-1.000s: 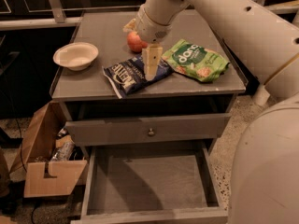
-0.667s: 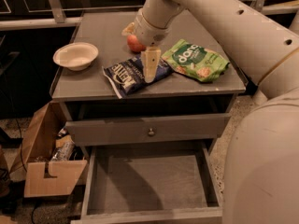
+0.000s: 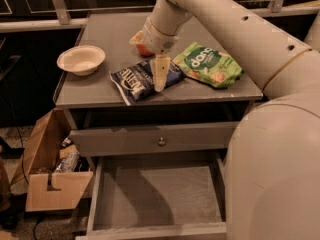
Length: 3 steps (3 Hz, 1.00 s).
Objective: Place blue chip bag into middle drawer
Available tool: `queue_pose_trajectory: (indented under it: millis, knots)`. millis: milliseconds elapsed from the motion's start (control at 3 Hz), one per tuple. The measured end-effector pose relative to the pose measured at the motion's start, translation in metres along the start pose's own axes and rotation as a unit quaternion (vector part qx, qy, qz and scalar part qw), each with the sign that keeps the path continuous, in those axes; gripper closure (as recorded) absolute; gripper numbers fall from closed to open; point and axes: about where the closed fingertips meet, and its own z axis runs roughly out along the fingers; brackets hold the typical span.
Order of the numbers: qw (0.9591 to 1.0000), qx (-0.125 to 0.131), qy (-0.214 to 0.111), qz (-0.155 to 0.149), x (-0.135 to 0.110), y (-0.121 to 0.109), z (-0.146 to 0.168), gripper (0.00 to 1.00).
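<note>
The gripper (image 3: 160,74) has sunk a little lower onto the blue chip bag (image 3: 136,79), which lies unmoved on the cabinet top (image 3: 110,34); it is open and does not have hold yet; lifting and carrying it down into the open middle drawer (image 3: 155,194) remain

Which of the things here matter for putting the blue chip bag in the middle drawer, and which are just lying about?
Job: crinkly dark-blue chip bag on the grey cabinet top; open shallow grey middle drawer; robot's cream pincer, right over the bag.
Lying about: white round bowl; green snack bag; orange-red fruit behind the pincer; brown cardboard box beside the cabinet.
</note>
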Motion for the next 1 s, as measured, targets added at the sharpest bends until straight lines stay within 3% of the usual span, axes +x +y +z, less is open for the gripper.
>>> queue_pose_trajectory:
  millis: [1000]
  knots:
    - [0.9997, -0.022, 0.005, 0.014, 0.007, 0.012, 0.019, 0.00]
